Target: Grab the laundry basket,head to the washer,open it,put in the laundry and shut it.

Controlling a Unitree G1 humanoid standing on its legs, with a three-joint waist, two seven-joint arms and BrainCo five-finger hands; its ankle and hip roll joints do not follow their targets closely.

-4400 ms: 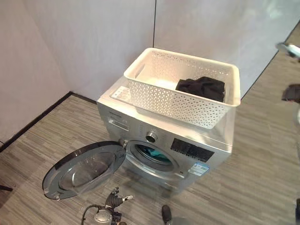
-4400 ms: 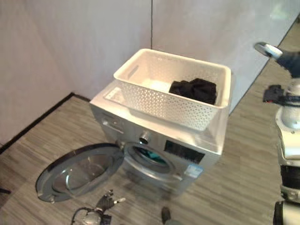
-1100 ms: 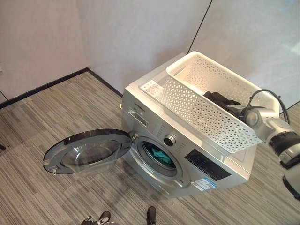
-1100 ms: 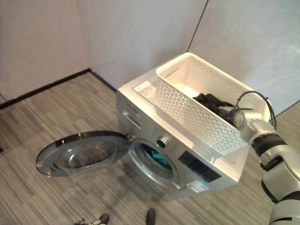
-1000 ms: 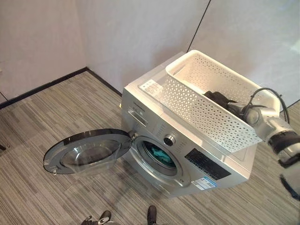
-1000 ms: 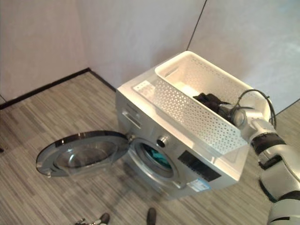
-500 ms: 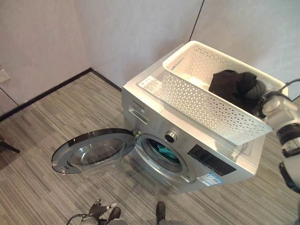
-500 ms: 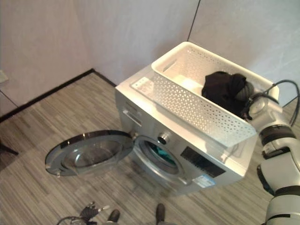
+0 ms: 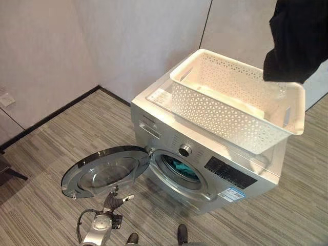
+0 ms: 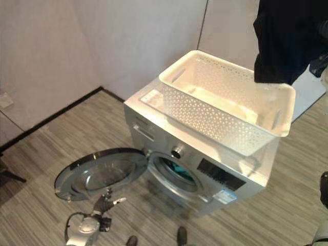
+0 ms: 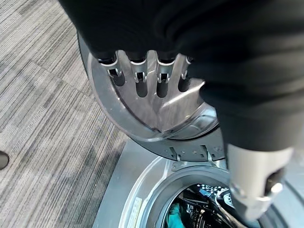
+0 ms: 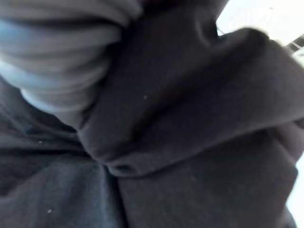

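Note:
A silver washer [image 9: 169,136] stands in the corner with its round door [image 9: 105,171] swung open to the left. Teal laundry [image 9: 179,168] lies in the drum. The white perforated basket [image 9: 220,115] rests on top of the washer. A black garment [image 9: 294,41] hangs in the air above the basket's right end. My right hand [image 12: 57,47] is shut on it, with the bunched cloth [image 12: 190,142] pressed against it. My left hand [image 9: 115,201] hovers low by the open door, fingers [image 11: 137,71] straight and holding nothing.
Grey walls meet right behind the washer, with a black baseboard [image 9: 51,115] along the left one. A dark leg of some object [image 9: 7,171] pokes in at the left edge. Striped floor stretches in front of the washer.
The black garment has been lifted out of the basket and now hangs high above its right end. The view shifted, and my left hand still shows near the door.

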